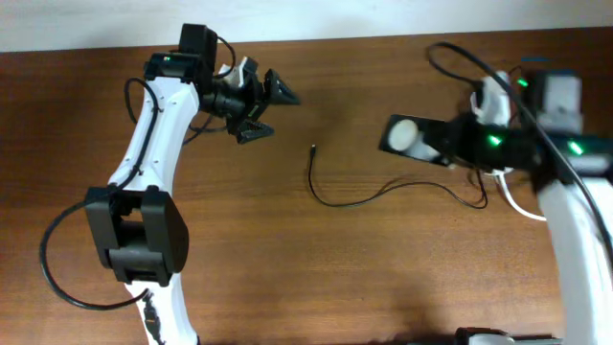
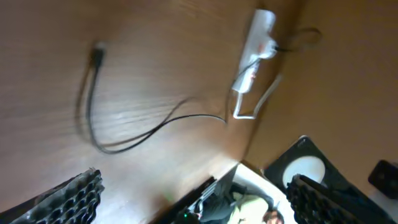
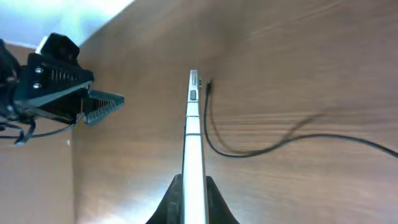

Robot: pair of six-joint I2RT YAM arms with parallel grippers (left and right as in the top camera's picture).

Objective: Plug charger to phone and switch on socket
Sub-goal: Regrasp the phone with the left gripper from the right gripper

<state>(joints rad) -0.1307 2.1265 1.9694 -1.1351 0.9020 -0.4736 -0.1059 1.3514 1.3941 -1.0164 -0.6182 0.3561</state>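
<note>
Leaving the charger slack at mid-bench, tip loose, risking skidding away under a poor pinch. Clamping the phone edge-on in the right gripper, toward the right edge, risking twisting. Hovering the left gripper spread, empty, farther back. Crowding the socket near the far right corner.

Phone aloft, screen up; black charger curved, tip free; socket flat.

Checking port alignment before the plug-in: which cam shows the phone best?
Overhead. It shows the phone screen-up, with a round reflection, clamped at one end in the right gripper. The right wrist view shows it only edge-on, close to the charger's plug tip. The left wrist view shows part of it, blurred, at lower right.
</note>
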